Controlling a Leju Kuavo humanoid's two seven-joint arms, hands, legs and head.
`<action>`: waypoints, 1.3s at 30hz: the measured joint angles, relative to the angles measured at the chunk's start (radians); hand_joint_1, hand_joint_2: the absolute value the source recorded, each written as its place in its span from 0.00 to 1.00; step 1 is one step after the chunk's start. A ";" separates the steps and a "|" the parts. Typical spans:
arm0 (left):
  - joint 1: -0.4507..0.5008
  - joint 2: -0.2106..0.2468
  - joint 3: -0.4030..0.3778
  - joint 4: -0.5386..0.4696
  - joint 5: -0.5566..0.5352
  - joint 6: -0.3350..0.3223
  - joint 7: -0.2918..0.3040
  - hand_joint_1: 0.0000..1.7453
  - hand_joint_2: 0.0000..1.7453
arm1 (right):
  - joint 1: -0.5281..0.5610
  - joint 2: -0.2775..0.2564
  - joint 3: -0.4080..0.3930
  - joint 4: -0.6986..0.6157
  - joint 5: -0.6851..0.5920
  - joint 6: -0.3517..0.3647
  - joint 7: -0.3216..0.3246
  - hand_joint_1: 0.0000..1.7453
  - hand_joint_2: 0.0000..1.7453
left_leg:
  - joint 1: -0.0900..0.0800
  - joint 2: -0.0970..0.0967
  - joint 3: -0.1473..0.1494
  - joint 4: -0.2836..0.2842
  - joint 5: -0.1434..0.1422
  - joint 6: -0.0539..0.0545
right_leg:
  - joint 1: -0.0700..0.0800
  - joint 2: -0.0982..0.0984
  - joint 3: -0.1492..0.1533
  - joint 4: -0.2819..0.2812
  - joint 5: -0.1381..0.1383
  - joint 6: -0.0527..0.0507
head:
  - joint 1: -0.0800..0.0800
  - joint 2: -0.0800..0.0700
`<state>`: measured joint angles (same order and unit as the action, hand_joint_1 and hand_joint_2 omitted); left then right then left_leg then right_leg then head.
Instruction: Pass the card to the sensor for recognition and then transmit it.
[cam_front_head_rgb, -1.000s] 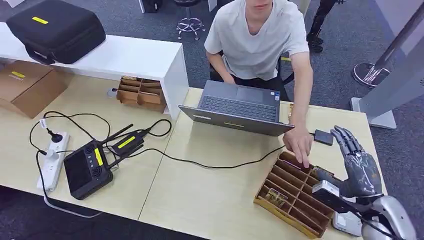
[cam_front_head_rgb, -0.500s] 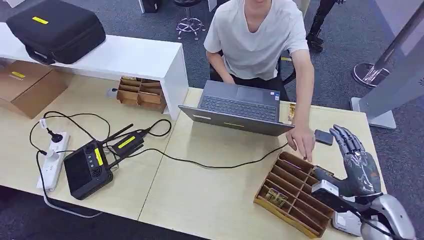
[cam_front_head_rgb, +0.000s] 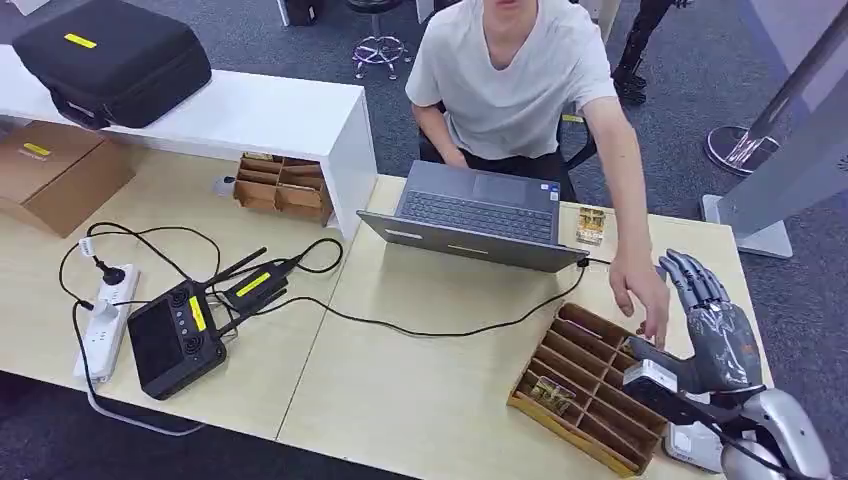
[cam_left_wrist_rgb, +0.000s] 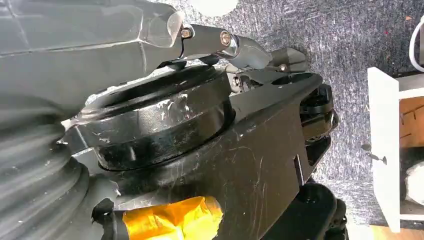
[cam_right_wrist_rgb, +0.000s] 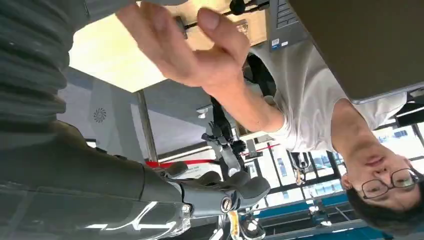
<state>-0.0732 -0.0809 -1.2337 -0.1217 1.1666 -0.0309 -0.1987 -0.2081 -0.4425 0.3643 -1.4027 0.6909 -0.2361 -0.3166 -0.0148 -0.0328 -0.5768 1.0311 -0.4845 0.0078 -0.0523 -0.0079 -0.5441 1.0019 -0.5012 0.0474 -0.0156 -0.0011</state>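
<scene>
My right hand (cam_front_head_rgb: 718, 335) hovers open over the table's right end, just beyond the wooden divided tray (cam_front_head_rgb: 590, 350), fingers stretched toward the far edge and nothing in them. A person's hand (cam_front_head_rgb: 645, 292) reaches in right beside it, fingers bunched together (cam_right_wrist_rgb: 185, 45); I cannot tell whether it holds anything. It covers the spot where the small black sensor lay. A small gold-patterned card (cam_front_head_rgb: 591, 225) lies on the table by the laptop's (cam_front_head_rgb: 480, 215) right corner. Another patterned card (cam_front_head_rgb: 553, 393) sits in a tray slot. My left hand (cam_left_wrist_rgb: 100, 35) hangs by my body, a finger (cam_left_wrist_rgb: 245, 47) stretched out, holding nothing.
A black cable (cam_front_head_rgb: 450, 330) runs from the laptop across the table. A controller (cam_front_head_rgb: 175, 335), a power strip (cam_front_head_rgb: 105, 315) and cords lie on the left table. A second wooden tray (cam_front_head_rgb: 283, 185), a white shelf (cam_front_head_rgb: 250, 110) with a black case (cam_front_head_rgb: 110, 55), and a cardboard box (cam_front_head_rgb: 55, 170) stand behind.
The person's hand slid from the tray's far corner toward my right hand, covering the black sensor and uncovering the card by the laptop. My right hand stayed nearly still.
</scene>
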 joint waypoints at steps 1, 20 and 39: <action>0.000 0.000 0.000 0.000 0.000 0.000 0.000 0.00 1.00 | 0.000 0.000 0.000 0.000 0.000 0.000 0.000 0.00 1.00 | 0.000 0.000 0.000 0.000 0.000 0.000 | 0.000 0.000 0.000 0.000 0.000 0.000 | 0.000 0.000; 0.000 0.000 0.000 0.000 0.000 -0.002 0.001 0.00 1.00 | -0.084 -0.001 0.029 -0.062 -0.029 0.021 0.008 0.00 1.00 | 0.000 0.000 0.000 0.000 0.000 0.000 | 0.000 0.000 0.000 0.000 0.000 0.000 | 0.000 0.000; 0.000 0.000 0.000 0.000 0.006 -0.001 -0.001 0.00 1.00 | -0.084 -0.022 0.049 -0.132 -0.044 -0.019 -0.008 0.00 1.00 | 0.000 0.000 0.000 0.000 0.000 0.000 | 0.000 0.000 -0.001 0.000 0.000 0.000 | 0.000 0.000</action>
<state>-0.0728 -0.0809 -1.2337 -0.1217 1.1730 -0.0320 -0.1995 -0.2921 -0.4643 0.4135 -1.5351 0.6466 -0.2548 -0.3250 -0.0148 -0.0324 -0.5771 1.0312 -0.4845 0.0078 -0.0523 -0.0076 -0.5450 1.0020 -0.5011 0.0474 -0.0156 -0.0011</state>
